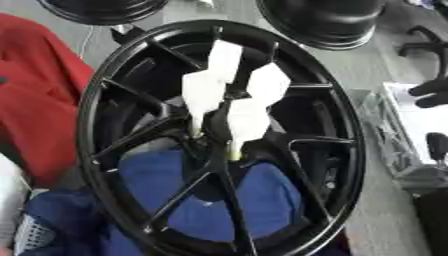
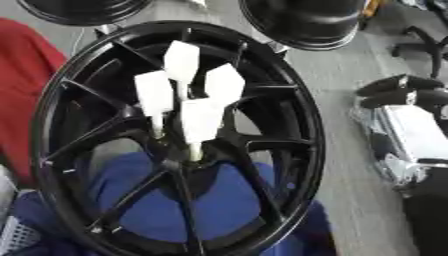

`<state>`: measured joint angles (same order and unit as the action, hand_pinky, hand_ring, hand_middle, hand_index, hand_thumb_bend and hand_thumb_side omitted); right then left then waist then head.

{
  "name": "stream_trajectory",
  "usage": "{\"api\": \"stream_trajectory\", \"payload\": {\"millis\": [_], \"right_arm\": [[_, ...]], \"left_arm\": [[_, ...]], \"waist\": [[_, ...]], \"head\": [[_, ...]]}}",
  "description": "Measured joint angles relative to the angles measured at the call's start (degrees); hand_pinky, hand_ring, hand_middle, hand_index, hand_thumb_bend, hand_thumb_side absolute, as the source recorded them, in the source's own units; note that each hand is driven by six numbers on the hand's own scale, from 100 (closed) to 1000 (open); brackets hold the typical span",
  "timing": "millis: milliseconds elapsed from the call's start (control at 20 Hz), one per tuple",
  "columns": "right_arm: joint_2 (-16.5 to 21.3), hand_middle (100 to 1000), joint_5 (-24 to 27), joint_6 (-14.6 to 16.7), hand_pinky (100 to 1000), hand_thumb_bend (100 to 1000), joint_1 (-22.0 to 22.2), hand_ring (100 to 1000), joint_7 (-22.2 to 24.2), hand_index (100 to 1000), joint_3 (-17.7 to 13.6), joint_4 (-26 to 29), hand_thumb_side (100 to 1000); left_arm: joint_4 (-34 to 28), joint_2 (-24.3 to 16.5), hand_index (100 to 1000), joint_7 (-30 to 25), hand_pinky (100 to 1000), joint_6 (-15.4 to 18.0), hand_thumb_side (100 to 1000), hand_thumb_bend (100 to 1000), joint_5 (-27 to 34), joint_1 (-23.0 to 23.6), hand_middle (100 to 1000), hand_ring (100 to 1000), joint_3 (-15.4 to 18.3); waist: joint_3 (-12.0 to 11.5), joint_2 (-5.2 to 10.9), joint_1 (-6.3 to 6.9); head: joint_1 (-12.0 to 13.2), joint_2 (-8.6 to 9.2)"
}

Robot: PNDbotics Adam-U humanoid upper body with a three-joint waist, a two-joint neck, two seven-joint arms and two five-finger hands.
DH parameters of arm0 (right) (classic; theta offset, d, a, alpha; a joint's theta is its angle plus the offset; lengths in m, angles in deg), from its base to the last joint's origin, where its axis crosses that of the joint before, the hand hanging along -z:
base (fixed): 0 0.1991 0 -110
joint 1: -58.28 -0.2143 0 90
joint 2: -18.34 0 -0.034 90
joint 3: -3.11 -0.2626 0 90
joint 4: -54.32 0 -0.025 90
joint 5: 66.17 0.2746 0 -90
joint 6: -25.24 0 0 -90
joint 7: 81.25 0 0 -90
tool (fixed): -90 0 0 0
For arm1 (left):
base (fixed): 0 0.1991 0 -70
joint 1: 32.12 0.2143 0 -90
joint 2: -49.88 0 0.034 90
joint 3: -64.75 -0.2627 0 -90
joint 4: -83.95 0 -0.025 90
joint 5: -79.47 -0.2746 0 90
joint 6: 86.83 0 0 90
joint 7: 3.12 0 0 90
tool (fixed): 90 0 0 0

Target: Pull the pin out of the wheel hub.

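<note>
Your right hand [image 2: 398, 92] shows at the right edge, apart from the work; its dark fingers [image 2: 385, 85] lie stretched out towards the left, relaxed and grasping nothing; just below them sits a silvery-white object [image 2: 416, 135] that you cannot make out further. Your left hand shows in neither view.

The wheel hub [image 1: 346, 150] stands well to the left of those fingers, a black spoked rim tilted so that its top leans away to the right; nothing of your hand touches it. At its centre, further left again from your fingertips and a little lower, sit four white pins [image 1: 248, 120] in a tight cluster; each has a broad, flat white head; the two lower ones show a thin pale stem running down into the middle of the hub; all four look seated, none drawn out. The lowest pin is the one nearest the middle of the spokes; the topmost [image 1: 225, 60] reaches up towards the rim.

Through the spokes, below the pins, you see blue cloth [image 1: 262, 195]; beyond the far side of the rim from your fingers lies red cloth [image 1: 35, 100]. Above the hub stand two more black wheels [image 1: 324, 20], one almost straight up-left from your fingers, the other [image 1: 101, 10] at the far top left.
</note>
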<state>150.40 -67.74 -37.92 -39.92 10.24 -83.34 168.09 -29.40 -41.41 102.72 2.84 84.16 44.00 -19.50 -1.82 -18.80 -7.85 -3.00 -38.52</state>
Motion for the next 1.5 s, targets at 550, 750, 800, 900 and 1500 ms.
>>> {"api": "stream_trajectory", "payload": {"millis": [550,750,800,900,1500], "right_arm": [[2.0,835,-1.3,2.3,875,100,-7.4,874,10.5,838,0.1,0.2,378],[1.7,849,-2.0,1.4,878,100,-10.1,886,14.3,852,0.7,0.3,389],[1.6,850,-2.3,1.0,878,100,-10.9,886,15.3,853,0.9,0.3,391],[1.1,850,-2.4,0.3,878,100,-12.2,886,17.3,853,1.4,0.3,391],[-0.9,861,0.6,-5.5,876,100,-18.5,889,27.2,871,0.9,0.3,291]], "left_arm": [[0.0,-0.9,638,-0.5,585,0.1,504,616,0.0,-0.4,595,795,-0.3],[0.0,-0.9,638,-0.7,586,0.2,503,617,0.0,-0.9,595,796,-0.6],[0.0,-0.9,638,-0.7,586,0.2,503,617,0.0,-1.2,595,796,-0.6],[0.0,-0.9,638,-0.9,586,0.2,503,617,0.0,-1.4,595,796,-0.6],[0.0,-0.8,639,-1.1,586,0.3,502,618,0.1,-2.3,595,796,-0.6]], "waist": [[-3.6,-1.00,-2.17],[-4.8,-1.46,-2.20],[-5.2,-1.56,-2.20],[-5.5,-1.65,-2.20],[-9.3,-1.81,-2.17]], "head": [[-4.8,0.71],[-7.8,0.84],[-8.5,0.85],[-9.4,0.85],[-13.1,0.28]]}}
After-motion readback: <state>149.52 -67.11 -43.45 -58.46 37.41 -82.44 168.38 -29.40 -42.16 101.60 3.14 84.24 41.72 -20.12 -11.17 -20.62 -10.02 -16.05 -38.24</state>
